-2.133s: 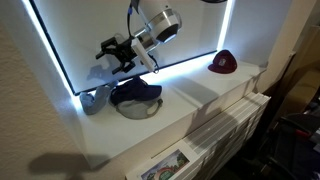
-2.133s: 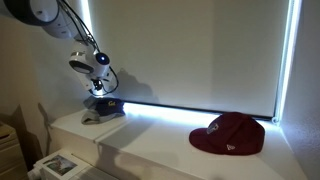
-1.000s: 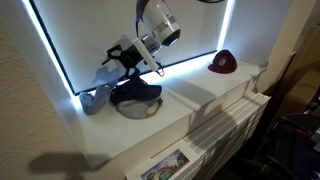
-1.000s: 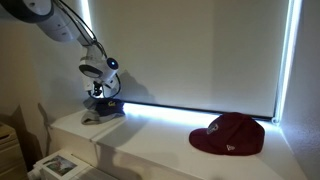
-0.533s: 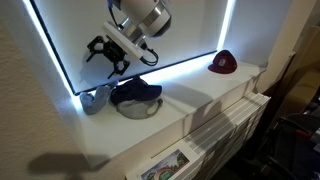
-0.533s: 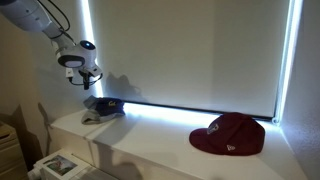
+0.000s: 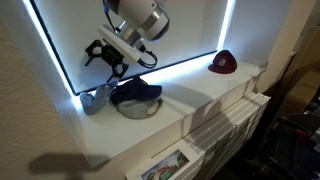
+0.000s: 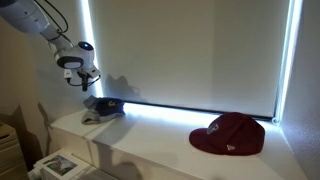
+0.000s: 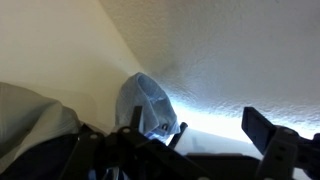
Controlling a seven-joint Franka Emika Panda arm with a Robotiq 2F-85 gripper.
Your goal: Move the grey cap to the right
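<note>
The grey cap [image 7: 93, 99] lies at the lit window end of the white shelf, tucked against the dark navy cap [image 7: 136, 95]. Both show as one small heap in the other exterior view, where the grey cap [image 8: 93, 115] is its left part. My gripper [image 7: 104, 56] hangs in the air above the grey cap, apart from it; it also shows in an exterior view [image 8: 78, 79]. In the wrist view the grey cap [image 9: 146, 104] shows light blue below my gripper [image 9: 200, 132], near one finger. The jaws stand wide apart with nothing between them.
A maroon-red cap [image 7: 222, 63] lies at the far end of the shelf [image 7: 190, 95], also seen in an exterior view [image 8: 230, 134]. A window blind with bright edge light runs behind the shelf. Papers lie on a lower surface [image 7: 165, 165].
My gripper has shifted towards the bright window corner. It has barely moved over the last half second. The caps have not moved.
</note>
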